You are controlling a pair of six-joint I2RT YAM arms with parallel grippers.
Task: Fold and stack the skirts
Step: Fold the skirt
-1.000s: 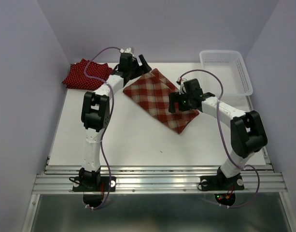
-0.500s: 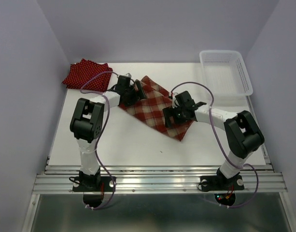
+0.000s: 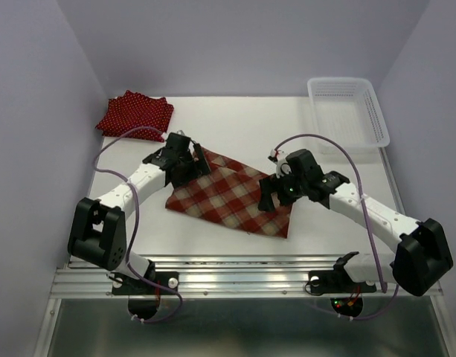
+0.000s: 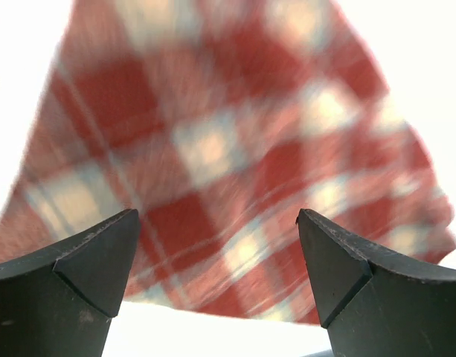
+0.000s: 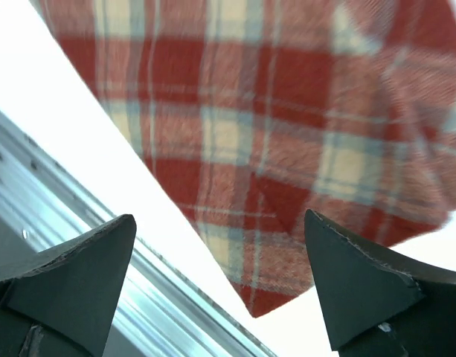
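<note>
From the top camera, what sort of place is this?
Probably a lab robot test cell: plain walls box in a white table, an aluminium rail runs along its near edge, and a plaid skirt and mesh basket lie out like props.

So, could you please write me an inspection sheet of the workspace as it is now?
Surface: white table, with a metal rail along the near edge.
Job's things: plaid skirt lies flat near the front middle. Dotted red cloth pile sits in the far left corner; the number of pieces cannot be told.
Clutter: white mesh basket in the far right corner.
Grippers: left jaws open over the skirt's far left edge. Right jaws open over its right end. Neither holds anything.
Cables: a purple cable loops along the left arm and another along the right arm. Neither lies on the cloth.
Surroundings: pale walls on three sides; nothing else seen.
</note>
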